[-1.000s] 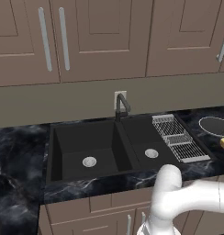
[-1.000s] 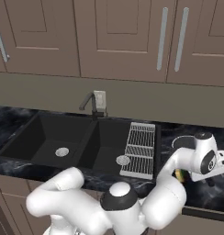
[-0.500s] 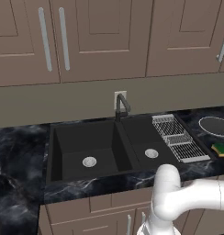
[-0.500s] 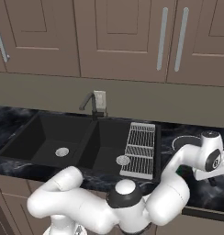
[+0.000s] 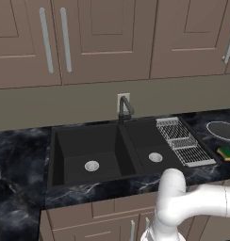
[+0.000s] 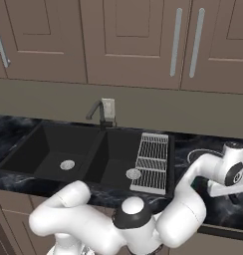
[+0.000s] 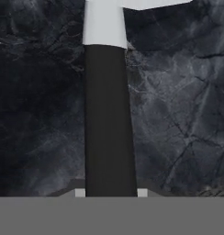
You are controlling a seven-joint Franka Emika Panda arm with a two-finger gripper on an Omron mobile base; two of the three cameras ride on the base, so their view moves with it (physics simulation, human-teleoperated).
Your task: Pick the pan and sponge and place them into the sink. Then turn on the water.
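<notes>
A: Big picture first: the dark marbled surface (image 5: 22, 155) runs under the cabinets (image 5: 102, 37), and the black sink (image 5: 95, 153) sits sunk into it, both bowls dry, faucet (image 5: 125, 109) at the back.

B: And over the right side of the sink, the wire rack (image 5: 183, 141). Beyond it lies the pan (image 5: 223, 130), on the surface.

A: Its straight black handle (image 7: 109, 124) runs up the middle of the hand view.

B: Yes, and the tool (image 7: 109, 193) is clenched on that handle, one tip on each side.

A: The sponge (image 5: 226, 152)?

B: Just beside the pan, nearer the front edge.
</notes>
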